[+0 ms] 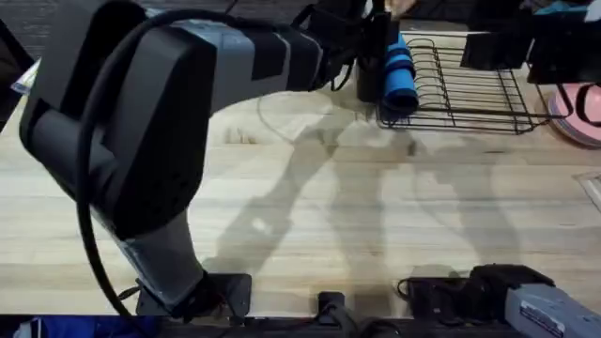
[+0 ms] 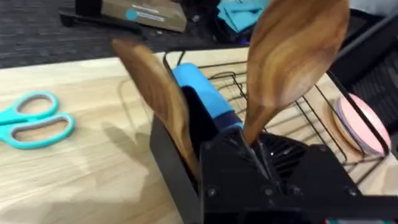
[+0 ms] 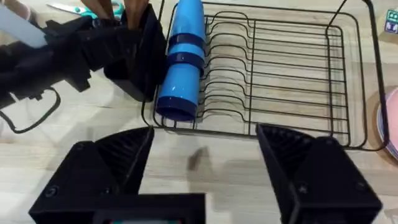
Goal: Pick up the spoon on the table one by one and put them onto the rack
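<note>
The spoon (image 2: 292, 59) with the broad wooden bowl stands upright in the left gripper (image 2: 252, 152), whose black jaws pinch its handle just above the utensil cup (image 2: 171, 165) of the rack (image 3: 273, 68). A second spoon (image 2: 155, 93) already leans in that cup, its bowl up and tilted away from the held one; the two do not touch.

The table (image 1: 310, 216), pale planks with clear grain, lies bare and wide across the whole near half between the arm bases and the rack. The rack sits at the far side, right of centre, with its black wire dividers open across most of its length. A blue cylinder (image 3: 182, 62) lies along the rack's end next to the cup, touching the wires. Pink plates (image 1: 577, 113) rest just beyond the rack's right end, at the table's right edge.

The overhead view shows the left arm reaching far across to the cup and the right arm reaching out over the rack's right end. The left wrist view adds teal scissors (image 2: 31, 121) lying flat on the table, well apart from the cup. The right wrist view shows the right gripper (image 3: 208, 165) with its jaws spread wide and nothing between them, hovering near the rack's front rail.
</note>
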Available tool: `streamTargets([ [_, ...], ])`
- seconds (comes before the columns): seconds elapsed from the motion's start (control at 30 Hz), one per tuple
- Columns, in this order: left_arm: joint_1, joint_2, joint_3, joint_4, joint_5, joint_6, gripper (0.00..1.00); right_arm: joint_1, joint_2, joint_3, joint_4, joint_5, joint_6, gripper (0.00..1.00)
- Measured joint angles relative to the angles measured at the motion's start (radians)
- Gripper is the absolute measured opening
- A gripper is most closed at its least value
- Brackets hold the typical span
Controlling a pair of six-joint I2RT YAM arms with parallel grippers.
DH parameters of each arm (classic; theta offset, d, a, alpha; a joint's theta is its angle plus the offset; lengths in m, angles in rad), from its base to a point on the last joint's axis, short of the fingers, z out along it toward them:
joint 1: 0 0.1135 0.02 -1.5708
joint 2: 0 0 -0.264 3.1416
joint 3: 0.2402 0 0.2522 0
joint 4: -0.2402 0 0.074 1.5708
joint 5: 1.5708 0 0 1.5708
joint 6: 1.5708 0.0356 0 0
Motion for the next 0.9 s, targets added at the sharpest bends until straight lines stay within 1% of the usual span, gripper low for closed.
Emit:
streamTargets([
  [0.13,0.001,-0.001,0.0,-0.026,0.033,0.001,0.043,0.0,0.0,0.0,0.0,0.0,0.0,0.998],
  [0.27,0.001,-0.001,0.0,-0.076,0.045,0.003,0.043,0.0,0.0,0.0,0.0,0.0,0.0,0.998],
  [0.37,0.001,-0.003,0.0,-0.086,0.052,0.004,0.052,0.0,0.0,0.0,0.0,0.0,0.0,0.998],
  [0.47,0.001,-0.005,0.0,-0.094,0.055,0.005,0.127,0.0,0.0,0.0,0.0,0.0,0.0,0.997],
  [0.53,0.001,-0.005,0.0,-0.109,0.062,0.005,0.196,0.0,0.0,0.0,0.0,0.0,0.0,0.997],
  [0.6,0.0,-0.005,0.0,-0.121,0.066,0.005,0.295,0.0,0.0,0.0,0.0,0.0,0.0,0.998],
  [0.67,0.0,-0.005,0.0,-0.12,0.066,0.005,0.368,0.0,0.0,0.0,0.0,0.0,0.0,0.998],
  [0.77,0.0,-0.005,0.0,-0.121,0.066,0.004,0.437,0.0,0.0,0.0,0.0,0.0,0.0,0.998],
  [0.87,0.0,-0.005,0.0,-0.12,0.07,0.009,0.478,0.0,0.0,0.0,0.0,0.0,0.0,0.998],
  [0.9,0.0,-0.005,0.0,-0.12,0.071,0.016,0.516,0.0,0.0,0.0,0.0,0.0,0.0,0.998],
])
